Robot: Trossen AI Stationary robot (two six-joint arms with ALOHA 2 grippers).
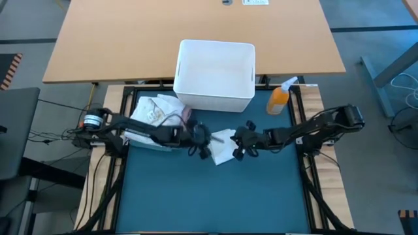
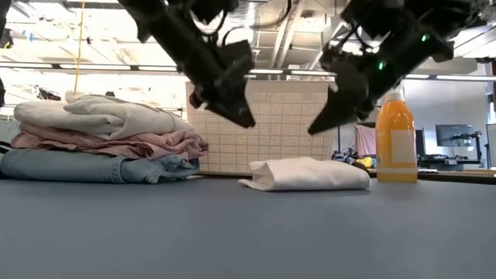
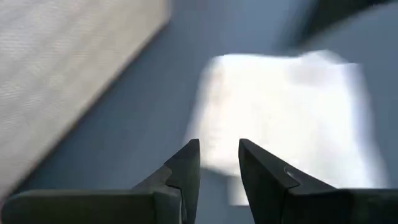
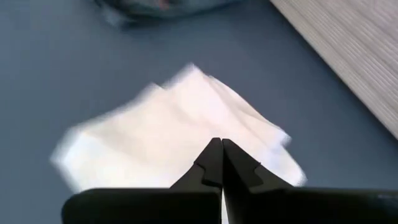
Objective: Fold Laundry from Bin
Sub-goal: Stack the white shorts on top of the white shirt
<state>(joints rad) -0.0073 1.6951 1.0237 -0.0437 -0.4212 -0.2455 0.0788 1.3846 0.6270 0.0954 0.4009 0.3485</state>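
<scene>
Hovering above the mat, both grippers are raised clear of the folded white cloth, which lies just below and between them, apparently finished and let go. The left gripper is held with its fingers a little apart and empty; the right gripper has its fingers pressed together, also empty. Beyond them stands the bin; the stacked laundry is kept outward of the left gripper, leaving bare teal mat at the front for moving.

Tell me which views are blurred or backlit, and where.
Left wrist view: the folded white cloth and the bin wall are smeared soft. Right wrist view: the cloth's edges blur, the fingers stay crisp. Low view: bright ceiling lights leave both arms as dark silhouettes. High view: evenly lit, sharp.
</scene>
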